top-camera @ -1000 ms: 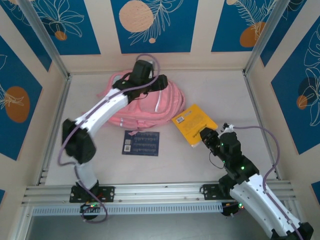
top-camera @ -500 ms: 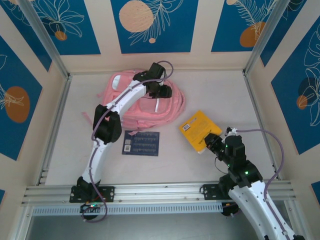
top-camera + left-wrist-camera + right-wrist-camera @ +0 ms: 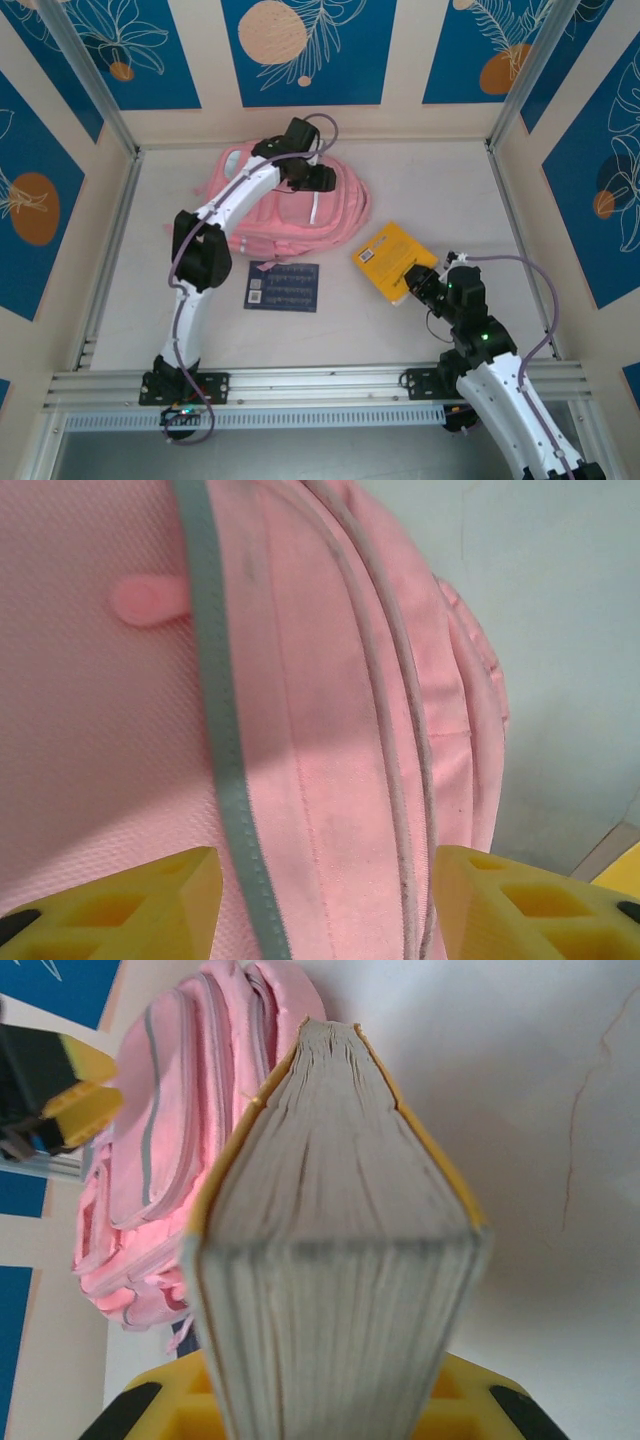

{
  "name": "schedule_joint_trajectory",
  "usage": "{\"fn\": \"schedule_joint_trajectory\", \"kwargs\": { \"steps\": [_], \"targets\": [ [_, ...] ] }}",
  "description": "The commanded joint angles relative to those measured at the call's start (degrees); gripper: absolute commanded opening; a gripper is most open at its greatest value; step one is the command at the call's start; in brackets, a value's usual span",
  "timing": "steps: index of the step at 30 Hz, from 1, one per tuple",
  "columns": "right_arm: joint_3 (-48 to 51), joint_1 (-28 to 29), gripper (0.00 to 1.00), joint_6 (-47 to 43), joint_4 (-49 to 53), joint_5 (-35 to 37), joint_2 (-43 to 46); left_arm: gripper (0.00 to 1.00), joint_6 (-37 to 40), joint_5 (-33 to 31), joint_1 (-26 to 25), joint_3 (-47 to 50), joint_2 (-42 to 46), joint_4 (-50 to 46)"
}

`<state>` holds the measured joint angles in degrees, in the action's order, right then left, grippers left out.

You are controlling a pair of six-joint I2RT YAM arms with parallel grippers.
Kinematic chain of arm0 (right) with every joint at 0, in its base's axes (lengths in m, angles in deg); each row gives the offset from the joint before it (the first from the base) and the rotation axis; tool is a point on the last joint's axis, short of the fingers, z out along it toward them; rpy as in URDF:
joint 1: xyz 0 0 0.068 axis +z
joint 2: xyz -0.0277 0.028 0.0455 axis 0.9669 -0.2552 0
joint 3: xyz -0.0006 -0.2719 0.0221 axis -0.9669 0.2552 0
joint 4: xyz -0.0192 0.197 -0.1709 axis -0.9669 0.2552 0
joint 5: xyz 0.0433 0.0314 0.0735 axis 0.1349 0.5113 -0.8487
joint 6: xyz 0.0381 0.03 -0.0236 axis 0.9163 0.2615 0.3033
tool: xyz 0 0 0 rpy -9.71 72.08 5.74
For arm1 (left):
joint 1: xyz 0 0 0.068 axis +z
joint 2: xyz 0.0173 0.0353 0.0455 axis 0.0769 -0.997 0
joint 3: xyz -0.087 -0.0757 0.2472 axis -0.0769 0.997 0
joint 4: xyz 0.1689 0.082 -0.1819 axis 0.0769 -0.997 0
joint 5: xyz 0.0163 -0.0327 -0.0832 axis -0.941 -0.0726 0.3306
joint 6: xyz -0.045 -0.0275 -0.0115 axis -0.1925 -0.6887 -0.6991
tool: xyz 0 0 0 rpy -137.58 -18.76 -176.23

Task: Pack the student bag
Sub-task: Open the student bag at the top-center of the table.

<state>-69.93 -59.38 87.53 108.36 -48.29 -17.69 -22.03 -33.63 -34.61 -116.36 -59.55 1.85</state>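
Note:
The student bag (image 3: 335,215), a large pink backpack, lies at the back centre of the table. My left gripper (image 3: 318,178) hovers over its top. In the left wrist view its yellow fingertips (image 3: 120,910) stand apart on either side of a pink panel with grey piping (image 3: 320,730), and nothing is clamped between them. My right gripper (image 3: 418,285) is shut on the near edge of a yellow book (image 3: 390,250), holding it off the table to the right of the bag. The right wrist view looks along the book's page edges (image 3: 330,1260) toward the bag (image 3: 170,1140).
A dark blue printed booklet (image 3: 282,287) lies flat on the table in front of the bag. Metal frame rails run along the left (image 3: 110,250) and right (image 3: 520,230) sides, with patterned walls behind. Bare tabletop lies at the back right (image 3: 440,190).
The left arm has swung its elbow in and lowered its gripper toward the bag's top. The right gripper has shifted slightly with the yellow book still held.

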Motion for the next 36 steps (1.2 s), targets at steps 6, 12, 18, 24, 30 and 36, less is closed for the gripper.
{"fn": "schedule_joint_trajectory", "kwargs": {
  "steps": [6,12,18,24,30,36],
  "targets": [
    [-0.3,-0.9,0.0,0.5,-6.7,-2.8,-0.3,0.6,0.4,4.8,2.0,-6.9,-6.3,-2.4],
    [0.3,-1.7,0.0,0.6,-6.0,-3.6,-0.3,0.58,-1.5,12.6,1.7,-8.2,-9.3,0.5],
    [0.7,-2.3,0.0,0.7,-6.8,-4.0,-0.4,0.48,-2.8,17.6,1.1,-8.2,-10.2,2.9],
    [1.5,-2.2,0.0,1.1,-9.0,-5.7,-2.2,0.19,-3.8,20.7,-1.0,-10.1,-10.9,4.6],
    [3.5,-2.0,0.0,2.5,-11.0,-7.6,-3.2,0.0,-1.6,20.2,-3.7,-14.9,-11.5,1.4],
    [6.9,1.2,0.0,4.6,-13.4,-7.2,-3.6,0.0,-1.3,21.9,-5.2,-16.5,-9.1,1.4]
  ]
}}
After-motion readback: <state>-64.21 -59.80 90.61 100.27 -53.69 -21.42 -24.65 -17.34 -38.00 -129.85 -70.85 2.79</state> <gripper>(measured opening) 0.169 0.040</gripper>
